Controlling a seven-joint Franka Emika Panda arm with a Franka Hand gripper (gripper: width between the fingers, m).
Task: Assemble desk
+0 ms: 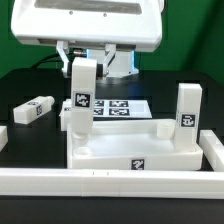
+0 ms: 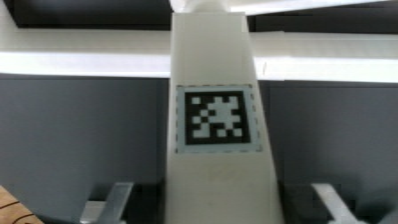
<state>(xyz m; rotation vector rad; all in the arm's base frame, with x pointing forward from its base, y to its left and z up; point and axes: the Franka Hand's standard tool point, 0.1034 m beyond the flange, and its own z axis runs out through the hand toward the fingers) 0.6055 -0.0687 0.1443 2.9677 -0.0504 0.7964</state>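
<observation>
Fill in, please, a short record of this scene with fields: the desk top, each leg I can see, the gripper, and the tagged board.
desk top: flat on the black table, rim up
held leg: upright, at the desk top's corner on the exterior view's left; seated or not, cannot tell
gripper: shut on the held leg
standing leg: upright at the desk top's corner on the exterior view's right
loose leg: lying on the table, apart from the desk top
marker board: flat, beyond the desk top
</observation>
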